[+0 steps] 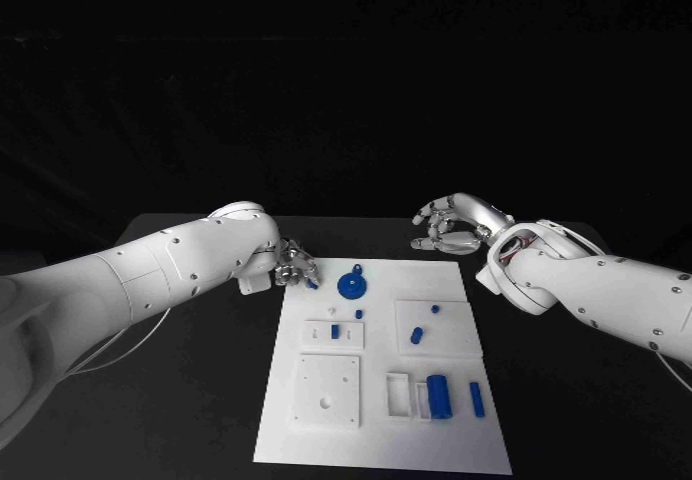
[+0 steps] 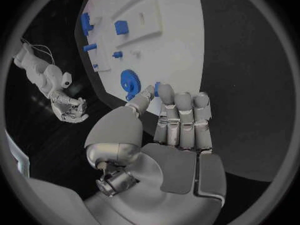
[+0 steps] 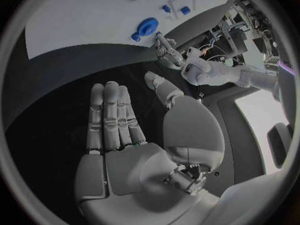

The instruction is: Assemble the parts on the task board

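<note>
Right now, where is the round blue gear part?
In the head view, the round blue gear lies at the far end of the task board, just beside the left hand.

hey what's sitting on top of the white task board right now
On the task board lie a round blue gear, several small blue pegs and white raised plates. The left hand covers its far left corner, so anything beneath cannot be seen.

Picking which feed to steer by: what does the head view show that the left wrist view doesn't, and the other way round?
Head view alone: the whole task board down to its near edge. Left wrist view alone: the left hand from behind the palm. Both: the blue gear, the blue cylinder, a small blue part at the left fingertips, the empty right hand.
</note>
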Tool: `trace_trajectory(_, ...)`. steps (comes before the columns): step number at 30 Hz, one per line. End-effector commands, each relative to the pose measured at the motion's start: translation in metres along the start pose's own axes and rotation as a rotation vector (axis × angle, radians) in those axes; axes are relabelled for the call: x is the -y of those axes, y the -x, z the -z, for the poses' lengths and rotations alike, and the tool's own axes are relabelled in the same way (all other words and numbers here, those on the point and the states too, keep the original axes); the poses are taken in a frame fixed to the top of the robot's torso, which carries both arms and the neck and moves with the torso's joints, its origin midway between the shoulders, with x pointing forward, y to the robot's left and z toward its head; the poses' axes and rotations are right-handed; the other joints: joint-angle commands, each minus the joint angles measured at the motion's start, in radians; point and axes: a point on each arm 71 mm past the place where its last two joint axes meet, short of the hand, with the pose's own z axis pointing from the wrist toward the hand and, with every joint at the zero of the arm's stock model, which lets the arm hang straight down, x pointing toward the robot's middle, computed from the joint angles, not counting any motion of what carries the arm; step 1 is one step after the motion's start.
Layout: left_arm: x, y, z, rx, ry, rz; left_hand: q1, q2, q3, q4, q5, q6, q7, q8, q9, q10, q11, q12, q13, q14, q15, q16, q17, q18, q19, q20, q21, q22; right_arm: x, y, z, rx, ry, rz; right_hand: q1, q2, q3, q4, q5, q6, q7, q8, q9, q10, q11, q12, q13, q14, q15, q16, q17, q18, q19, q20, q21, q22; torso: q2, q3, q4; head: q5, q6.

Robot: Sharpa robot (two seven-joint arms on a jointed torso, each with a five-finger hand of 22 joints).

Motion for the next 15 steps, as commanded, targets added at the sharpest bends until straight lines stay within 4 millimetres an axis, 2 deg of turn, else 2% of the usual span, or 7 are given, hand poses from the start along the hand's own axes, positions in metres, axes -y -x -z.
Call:
trace_trajectory(1,0.0,-0.001,0.0,0.014,-0.03,0.039,0.008,0.019,0.0,-0.011,0.009,0.03,-0.007,0.025,0.011,0.007,-0.006,-0.004,-0.003,0.004,-0.008,0.006,-0.003,-0.014,0.007,-0.119,0.004,0.002,-0.001,0.0,0.0,-0.004,0.011,-0.002,0.003,-0.004,0.001,0.005,-0.003,-0.004,0.005,0.004,0.001,-0.005,0.005,-0.005,-0.001,0.0,0.009,-0.004,-0.001,-0.001,0.0,0.006,-0.004,-0.001,-0.001,0.0004,0.0001,0.0,-0.001)
trace_trajectory(4,-0.001,-0.001,0.001,0.022,-0.037,0.052,0.008,0.016,0.006,-0.018,0.037,0.044,-0.012,0.034,0.01,0.009,-0.01,-0.006,-0.004,0.004,-0.008,0.005,-0.005,-0.015,0.008,-0.119,0.002,0.002,-0.001,0.0,0.0,-0.003,0.01,-0.001,0.002,-0.004,0.001,0.006,-0.002,-0.004,0.005,0.004,0.002,-0.005,0.005,-0.005,-0.002,0.0,0.009,-0.004,-0.001,-0.001,0.0,0.007,-0.004,-0.001,0.0,0.0007,0.0,0.0,-0.001)
trace_trajectory(15,-0.003,-0.01,0.016,0.052,-0.093,0.124,0.002,0.01,0.014,-0.03,0.076,0.068,-0.02,0.049,0.003,0.033,-0.017,-0.007,-0.005,0.022,-0.008,0.014,-0.006,-0.015,0.023,-0.123,0.004,0.005,0.001,0.001,0.001,-0.004,0.007,-0.001,0.003,-0.004,0.001,0.006,-0.001,-0.004,0.005,0.004,0.002,-0.006,0.005,-0.004,-0.005,0.0,0.01,-0.006,-0.002,0.0,-0.001,0.008,-0.005,-0.001,-0.001,0.0003,0.0009,-0.002,-0.003)
